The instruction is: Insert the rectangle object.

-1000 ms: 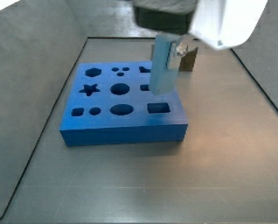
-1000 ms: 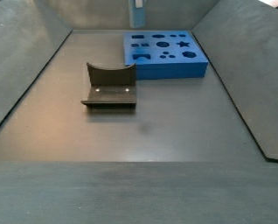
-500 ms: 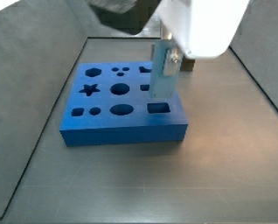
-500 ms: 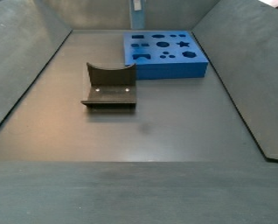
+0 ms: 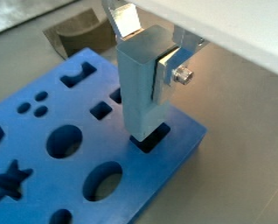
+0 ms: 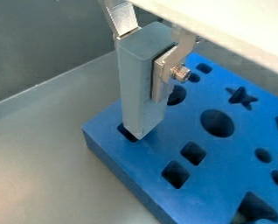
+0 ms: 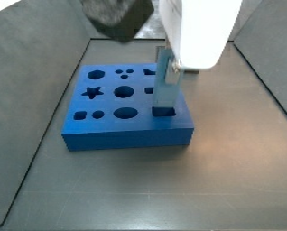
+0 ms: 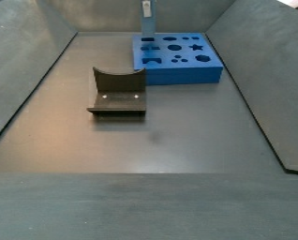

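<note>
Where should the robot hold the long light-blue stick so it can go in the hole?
Probably near its upper end, from above, pinching the two flat long faces. The rectangle object stands upright with its lower tip at the rectangular hole in the blue block, so the bottom must stay free. The gripper already holds it that way.

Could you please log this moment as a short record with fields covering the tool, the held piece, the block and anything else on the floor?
tool: above the block's corner, shut on the rectangle object
rectangle object: upright, lower end at the mouth of the rectangular hole; depth cannot be told
blue block: flat on the floor, shaped holes on top
rectangular hole: near a block corner, partly covered by the bar
curved holder: on the floor, apart from the block
</note>
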You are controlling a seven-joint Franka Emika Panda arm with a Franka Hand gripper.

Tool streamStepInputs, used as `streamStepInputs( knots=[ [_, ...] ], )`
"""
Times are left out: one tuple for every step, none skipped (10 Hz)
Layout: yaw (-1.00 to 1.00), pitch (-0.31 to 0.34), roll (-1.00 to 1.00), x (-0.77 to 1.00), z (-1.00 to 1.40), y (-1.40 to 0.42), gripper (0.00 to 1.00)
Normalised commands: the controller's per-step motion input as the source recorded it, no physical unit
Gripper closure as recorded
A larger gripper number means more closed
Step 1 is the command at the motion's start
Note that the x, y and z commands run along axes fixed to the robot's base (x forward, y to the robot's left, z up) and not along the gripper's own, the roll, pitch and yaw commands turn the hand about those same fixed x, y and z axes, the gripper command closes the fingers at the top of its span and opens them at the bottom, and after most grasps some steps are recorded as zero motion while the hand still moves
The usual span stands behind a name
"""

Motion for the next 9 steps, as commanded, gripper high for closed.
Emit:
streamStepInputs(
  knots=[
    [0.13,-0.027,0.09,0.05,-0.35,-0.09,1.0],
    [0.08,-0.019,0.09,0.05,-0.34,-0.03,1.0],
    [0.0,-0.023,0.08,0.0,-0.34,-0.12,1.0],
    [-0.05,-0.047,0.05,-0.07,-0.32,-0.21,1.0],
    [-0.1,-0.064,0.03,-0.11,-0.38,-0.25,1.0],
    [-0.1,-0.09,0.01,-0.07,-0.54,-0.15,1.0],
    [-0.06,-0.166,0.04,0.0,-0.94,-0.02,1.0],
    [-0.04,-0.137,0.07,-0.01,-1.0,0.0,1.0],
    [-0.03,-0.136,0.09,0.0,-0.98,-0.09,1.0]
  ],
)
